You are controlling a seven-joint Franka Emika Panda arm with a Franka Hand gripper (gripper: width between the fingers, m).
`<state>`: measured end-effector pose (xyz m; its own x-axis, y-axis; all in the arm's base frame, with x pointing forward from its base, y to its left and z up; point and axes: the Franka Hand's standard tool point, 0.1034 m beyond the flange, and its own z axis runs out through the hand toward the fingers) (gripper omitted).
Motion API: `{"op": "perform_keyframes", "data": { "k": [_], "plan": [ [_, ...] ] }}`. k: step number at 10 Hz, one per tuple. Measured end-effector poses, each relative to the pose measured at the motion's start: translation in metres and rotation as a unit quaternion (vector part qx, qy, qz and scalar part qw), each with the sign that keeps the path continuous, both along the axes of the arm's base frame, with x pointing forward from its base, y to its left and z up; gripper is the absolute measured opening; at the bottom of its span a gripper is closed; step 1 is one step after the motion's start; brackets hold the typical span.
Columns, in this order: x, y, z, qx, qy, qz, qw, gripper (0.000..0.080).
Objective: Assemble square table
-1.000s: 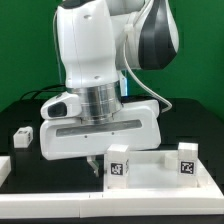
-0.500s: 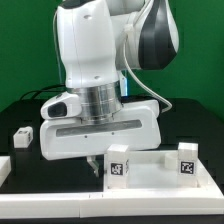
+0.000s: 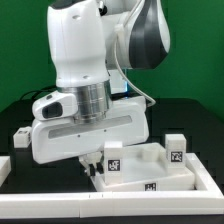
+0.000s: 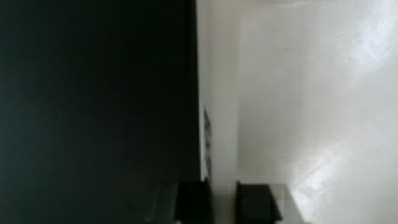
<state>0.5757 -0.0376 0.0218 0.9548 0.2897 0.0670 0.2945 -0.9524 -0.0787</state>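
Your gripper [image 3: 91, 166] is down low at the near corner of the square tabletop [image 3: 152, 171], on the ext. view's left side of it. In the wrist view the two dark fingers [image 4: 191, 201] sit close together w/ a thin strip of white between them. That strip is the rim of the tabletop [image 4: 302, 100], so the gripper [image 4: 226, 196] looks clamped on it. The slab lies on the black work surface [image 3: 192, 118], low and to the ext. view's right, w/ a tag showing on its front wall.

Three peg legs are in sight:
- One leg [image 3: 114, 160] is just beside the gripper. It stands on the slab.
- A 2nd leg [image 3: 176, 150] is at the slab's far right.
- A 3rd leg [image 3: 19, 138] is well apart on the left.
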Motion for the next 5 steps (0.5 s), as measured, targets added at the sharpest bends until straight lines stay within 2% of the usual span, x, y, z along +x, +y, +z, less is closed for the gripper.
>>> {"op": "perform_keyframes", "data": {
  "k": [3, 4, 5],
  "plan": [
    [0.002, -0.003, 0.000, -0.011, -0.010, 0.073, 0.997, 0.0057],
    [0.002, -0.006, 0.001, -0.019, -0.013, 0.132, 0.991, 0.0057],
    [0.004, -0.011, 0.002, -0.036, -0.017, 0.243, 0.969, 0.0057]
  ]
}}
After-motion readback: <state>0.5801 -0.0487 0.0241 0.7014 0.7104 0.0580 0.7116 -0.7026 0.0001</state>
